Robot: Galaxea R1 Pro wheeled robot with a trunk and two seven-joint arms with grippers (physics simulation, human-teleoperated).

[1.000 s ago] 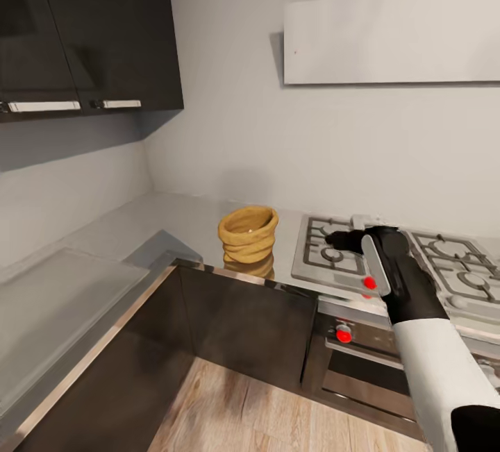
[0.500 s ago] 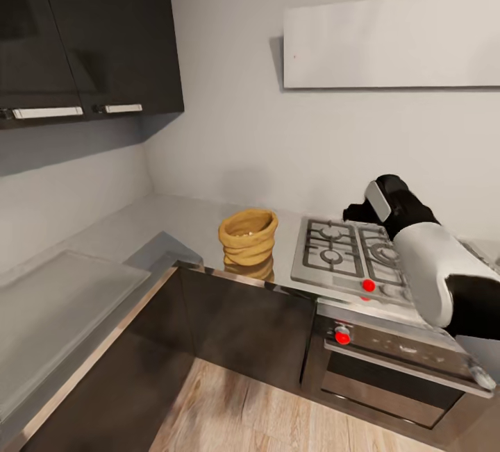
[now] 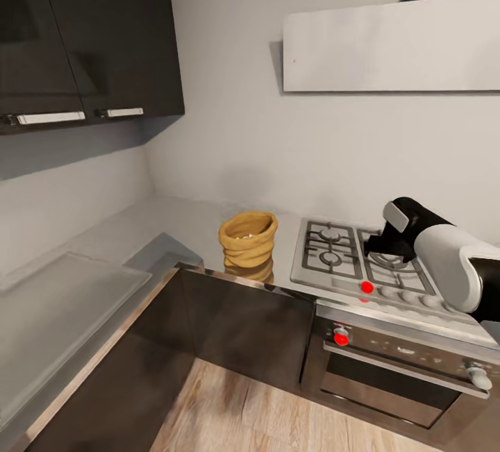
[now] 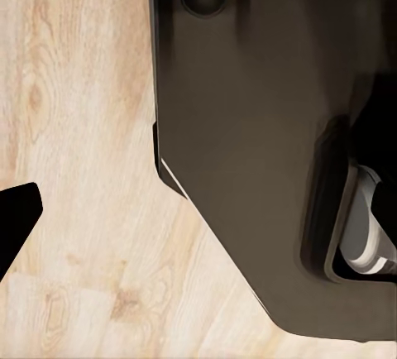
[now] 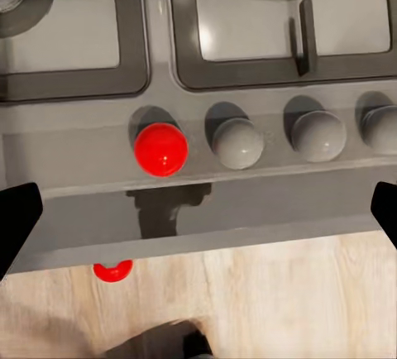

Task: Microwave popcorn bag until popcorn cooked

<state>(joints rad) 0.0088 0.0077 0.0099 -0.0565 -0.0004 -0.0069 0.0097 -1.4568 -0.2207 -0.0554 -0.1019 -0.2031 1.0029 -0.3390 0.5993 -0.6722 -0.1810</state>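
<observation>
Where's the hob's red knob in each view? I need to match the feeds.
Head view: red hob knob on the hob's front strip, right of centre.
Right wrist view: same knob, leftmost of the knob row.
Left wrist view: faces the wood floor.
Shared landmark: wood floor.

walls [image 3: 229, 126] pale grey | floor [image 3: 278, 417] lt wood | upper cabs [image 3: 90, 28] dark | hob [image 3: 361, 264] steel
</observation>
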